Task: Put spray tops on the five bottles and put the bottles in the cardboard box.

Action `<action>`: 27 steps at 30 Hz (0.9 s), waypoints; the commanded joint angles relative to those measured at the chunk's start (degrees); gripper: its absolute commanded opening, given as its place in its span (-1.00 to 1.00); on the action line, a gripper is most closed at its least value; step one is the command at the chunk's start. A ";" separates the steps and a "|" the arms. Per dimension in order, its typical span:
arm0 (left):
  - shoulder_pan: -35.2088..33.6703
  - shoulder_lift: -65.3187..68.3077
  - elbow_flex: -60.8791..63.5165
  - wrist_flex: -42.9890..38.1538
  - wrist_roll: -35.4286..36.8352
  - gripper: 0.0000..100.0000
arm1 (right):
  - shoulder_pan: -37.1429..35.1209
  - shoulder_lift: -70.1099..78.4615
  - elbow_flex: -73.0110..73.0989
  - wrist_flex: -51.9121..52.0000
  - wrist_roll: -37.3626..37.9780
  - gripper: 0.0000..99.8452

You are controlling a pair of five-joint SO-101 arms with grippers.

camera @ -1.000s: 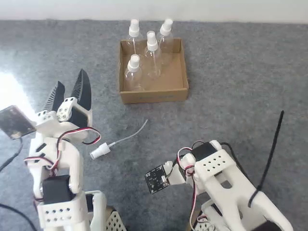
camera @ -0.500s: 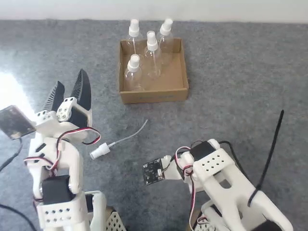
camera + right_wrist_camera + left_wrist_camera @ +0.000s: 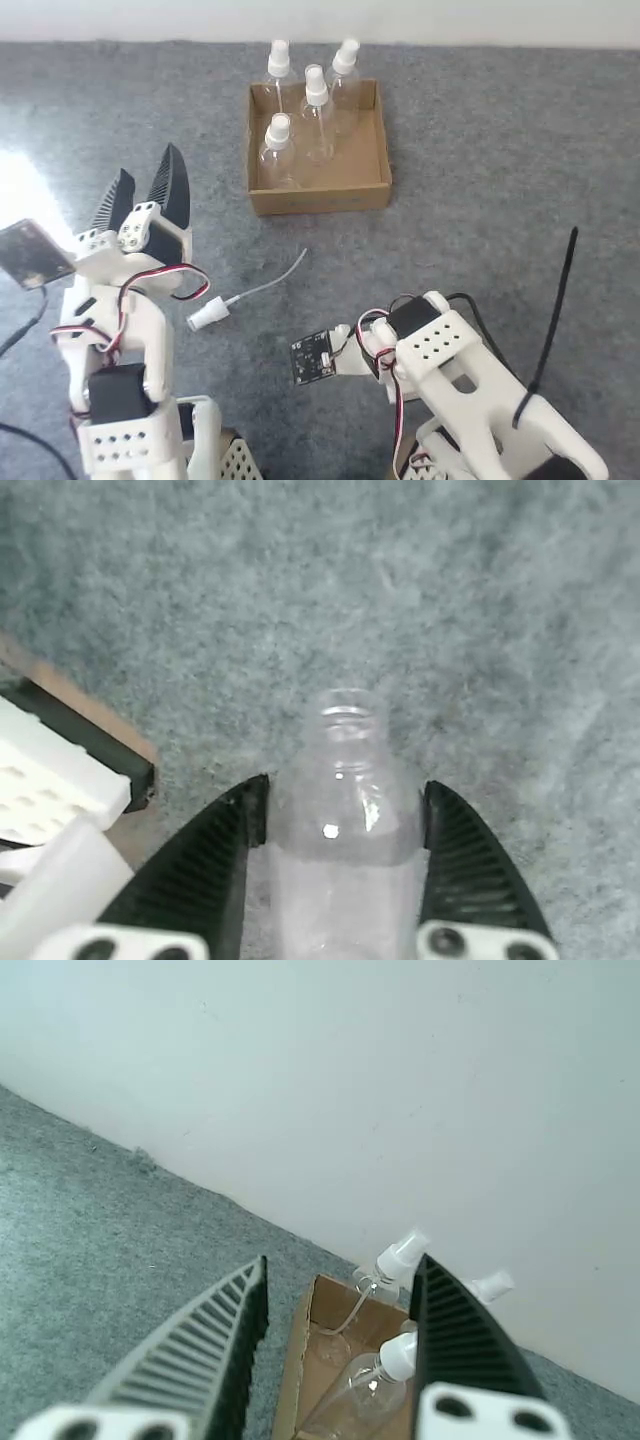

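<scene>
Right gripper (image 3: pixel 343 788) clamps open-necked bottle (image 3: pixel 346 742) — left gripper (image 3: pixel 340 1262) spread wide.

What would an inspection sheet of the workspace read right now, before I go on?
Surface: grey carpeted table top.
Job's things: brown cardboard box holds four upright clear plastic bottles with white spray tops; loose white spray top with tube lies on the carpet; uncapped clear bottle in the right gripper.
Clutter: nothing seen.
Grippers: left gripper open, empty, raised; right gripper shut on the bottle.
Cables: red, white and black wires on both arms; black cable beside the right arm.
Surroundings: white wall behind the table.
</scene>
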 commanded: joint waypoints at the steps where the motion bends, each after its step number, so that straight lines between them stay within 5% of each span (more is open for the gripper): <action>1: -0.26 -0.62 -1.10 -1.85 0.18 -0.56 | 0.04 -0.31 -4.75 1.01 -2.20 -0.73; 17: 0.00 -0.62 -1.10 -1.85 0.18 -0.56 | -0.31 -0.31 -26.55 5.67 -32.70 -0.73; 27: 0.09 -0.62 -3.30 -2.73 0.26 -0.56 | -0.13 -0.31 -32.97 5.14 -58.20 -0.73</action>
